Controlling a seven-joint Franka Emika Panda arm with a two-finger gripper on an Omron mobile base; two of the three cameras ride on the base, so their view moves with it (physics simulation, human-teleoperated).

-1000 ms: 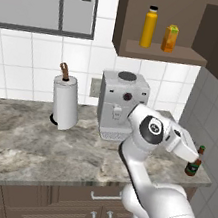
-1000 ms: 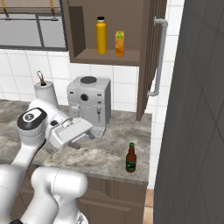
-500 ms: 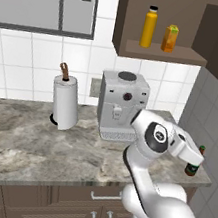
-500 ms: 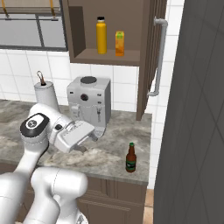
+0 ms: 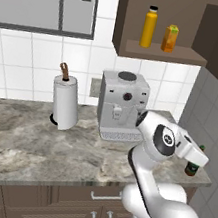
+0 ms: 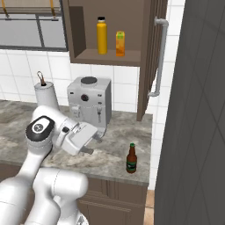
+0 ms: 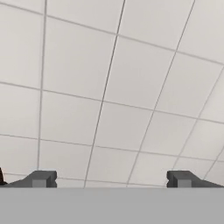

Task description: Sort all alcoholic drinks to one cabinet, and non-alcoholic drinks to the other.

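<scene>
Cabinet [image 6: 147,57], dark brown wood, is standing open at the top centre of the right base view, its door swung out edge-on and carrying a long grey tubular handle [image 6: 159,57]. On its lower shelf a tall yellow-orange bottle [image 6: 102,36] with a black cap is standing upright, and a shorter orange juice carton [image 6: 120,43] is standing just beside it to the right; the same pair is showing at upper centre of the left base view, bottle [image 5: 149,26] left of carton [image 5: 169,38].

Below, a grey coffee machine [image 6: 89,105] is sitting against the tiled wall on the marble counter [image 6: 118,151], with a paper towel roll [image 5: 65,102] well apart toward the left of the frame.

The gripper [image 7: 110,179] is reaching out low over the counter, pointing at white wall tiles, its jaws standing wide apart with nothing between them.

The slim brown beer bottle [image 6: 131,159] with a green label is standing upright near the counter's right front edge, at centre right of the right base view, apart from the hand.
</scene>
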